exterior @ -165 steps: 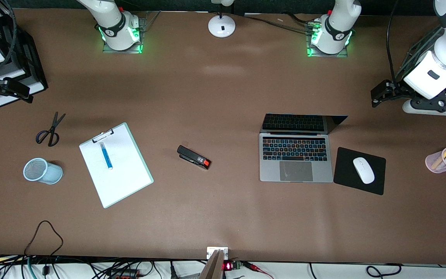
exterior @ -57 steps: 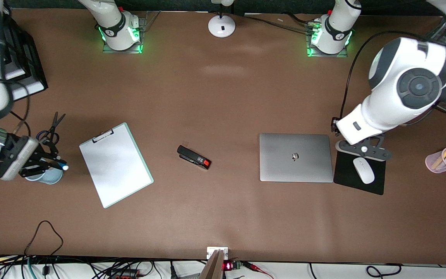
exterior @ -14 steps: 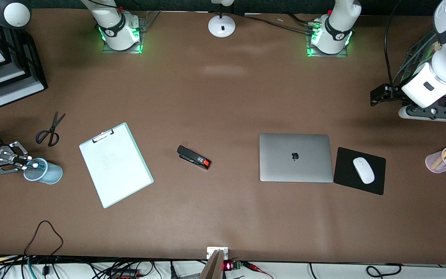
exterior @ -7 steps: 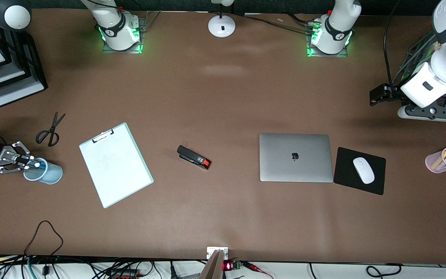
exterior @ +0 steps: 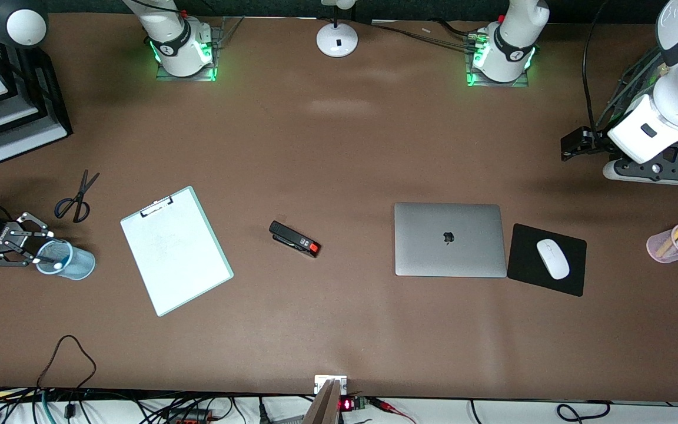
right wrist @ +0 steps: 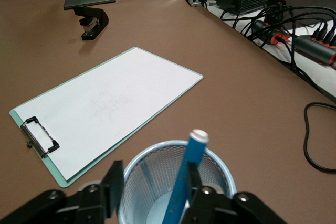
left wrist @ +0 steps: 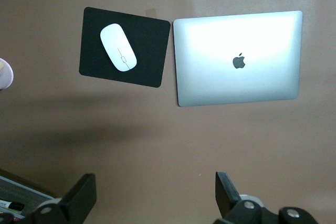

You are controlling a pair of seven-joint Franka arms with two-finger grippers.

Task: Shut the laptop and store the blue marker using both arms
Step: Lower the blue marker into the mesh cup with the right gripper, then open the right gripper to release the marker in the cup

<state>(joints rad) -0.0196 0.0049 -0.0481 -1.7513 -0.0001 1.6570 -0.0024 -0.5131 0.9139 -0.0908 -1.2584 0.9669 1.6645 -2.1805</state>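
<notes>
Bare table spans from stapler (exterior: 295,239) to laptop (exterior: 449,239); clipboard (exterior: 175,249) seemingly crowds mesh cup (exterior: 67,260).

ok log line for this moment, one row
laptop: shut | blue marker: in mesh cup | right pincer: open, beside cup | left pincer: open, waiting

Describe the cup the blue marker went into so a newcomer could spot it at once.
Start at the clipboard and go toward the right arm's end of the table, past it to the pale-blue mesh cup nearer the front camera than the scissors. The open right gripper hovers at its rim, and the blue marker leans inside. The pink cup holds several pens.
</notes>
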